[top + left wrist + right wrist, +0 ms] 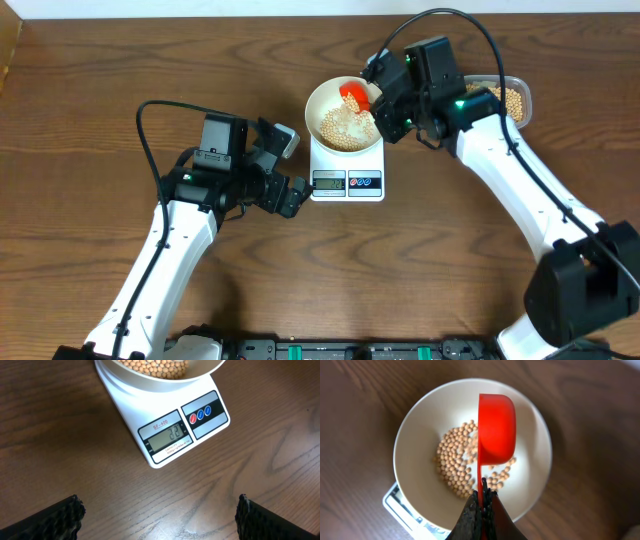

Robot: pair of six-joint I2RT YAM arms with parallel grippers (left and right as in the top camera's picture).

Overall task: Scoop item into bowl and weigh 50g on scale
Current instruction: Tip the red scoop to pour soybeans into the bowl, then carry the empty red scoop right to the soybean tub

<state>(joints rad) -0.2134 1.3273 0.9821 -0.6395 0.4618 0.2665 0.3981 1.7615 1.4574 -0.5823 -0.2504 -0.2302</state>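
The white bowl (318, 98) stands on the white scale (347, 181), with a heap of pale-tan beans (343, 128) inside. My right gripper (384, 104) is shut on the handle of a red scoop (354, 94) held over the bowl. In the right wrist view the scoop (496, 422) is tipped, its rounded back facing me, above the beans (456, 462) and bowl (417, 435), and the gripper (484, 496) pinches the thin handle. My left gripper (160, 520) stands open over bare table just to the left of the scale (207, 427), whose display shows 22. The bowl (202, 372) sits at the top edge.
A clear plastic tub (512, 98) holding more beans lies at the back right, partly behind the right arm. The left arm (185, 215) reaches in from the front left, its gripper (293, 166) beside the scale's left edge. Brown wooden table surrounds everything.
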